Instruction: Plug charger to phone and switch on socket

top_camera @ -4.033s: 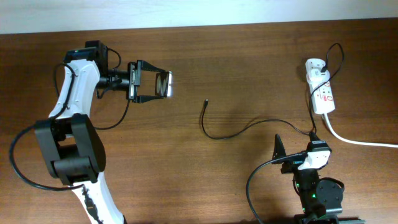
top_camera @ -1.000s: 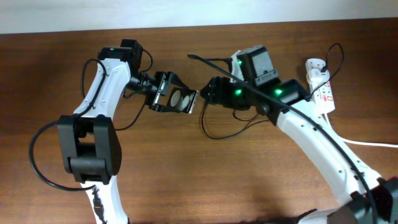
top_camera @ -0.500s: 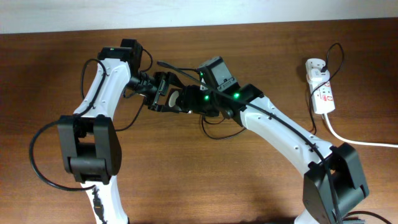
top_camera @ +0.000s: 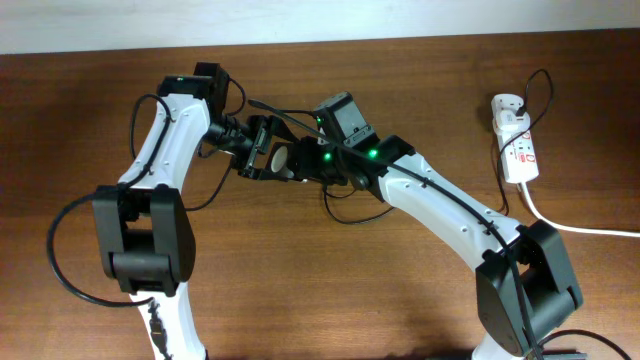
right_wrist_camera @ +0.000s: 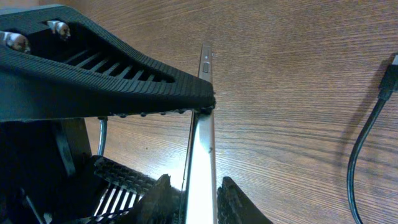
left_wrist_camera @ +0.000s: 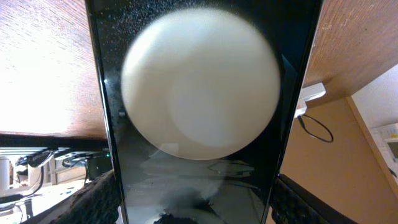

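Note:
The phone (top_camera: 282, 159) hangs above the table, edge-gripped, with my left gripper (top_camera: 268, 150) shut on it. In the left wrist view its glossy screen (left_wrist_camera: 199, 112) fills the frame, a ribbed finger (left_wrist_camera: 99, 199) against each long side. My right gripper (top_camera: 306, 166) has come in from the right. In the right wrist view the phone (right_wrist_camera: 203, 137) stands edge-on between my right gripper's (right_wrist_camera: 200, 200) two fingertips, which are closing on its faces. The charger's black cable (top_camera: 352, 217) lies on the wood below, its plug tip (right_wrist_camera: 389, 78) at the right. The socket (top_camera: 518, 145) lies far right.
A thick white cord (top_camera: 575, 227) runs from the socket off the right edge. My left arm's ribbed finger (right_wrist_camera: 106, 81) crosses the top of the right wrist view, close over the phone. Both arms crowd the table's upper middle.
My right arm swung left from near the socket to the phone, and its jaws narrowed around the phone. The left gripper and phone moved a little right and down.

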Action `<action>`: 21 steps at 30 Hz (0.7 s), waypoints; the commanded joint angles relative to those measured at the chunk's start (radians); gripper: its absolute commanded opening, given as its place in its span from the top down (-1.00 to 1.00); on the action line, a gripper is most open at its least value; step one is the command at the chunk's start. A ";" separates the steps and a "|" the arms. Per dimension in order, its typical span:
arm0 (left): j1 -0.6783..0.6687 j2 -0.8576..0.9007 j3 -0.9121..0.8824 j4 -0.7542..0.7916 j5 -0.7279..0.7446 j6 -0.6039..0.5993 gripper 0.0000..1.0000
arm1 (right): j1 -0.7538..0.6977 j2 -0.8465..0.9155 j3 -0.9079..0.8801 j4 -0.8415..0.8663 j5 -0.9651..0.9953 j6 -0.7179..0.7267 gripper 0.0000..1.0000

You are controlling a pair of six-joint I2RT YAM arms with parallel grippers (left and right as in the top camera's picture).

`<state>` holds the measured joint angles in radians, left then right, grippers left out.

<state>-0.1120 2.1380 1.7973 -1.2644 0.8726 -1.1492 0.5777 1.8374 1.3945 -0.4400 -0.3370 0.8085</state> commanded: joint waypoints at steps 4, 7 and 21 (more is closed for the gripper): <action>-0.003 0.005 0.028 -0.002 0.013 -0.010 0.74 | 0.007 0.006 0.016 0.014 -0.021 -0.005 0.53; -0.003 0.005 0.028 -0.002 0.013 -0.010 0.73 | 0.007 0.006 0.016 0.022 -0.034 -0.002 0.54; -0.003 0.005 0.028 -0.002 0.013 -0.010 0.02 | 0.004 0.006 0.016 0.038 -0.052 -0.002 0.92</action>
<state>-0.1093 2.1380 1.8046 -1.2598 0.8776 -1.1484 0.5713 1.8378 1.3945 -0.4179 -0.3565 0.8623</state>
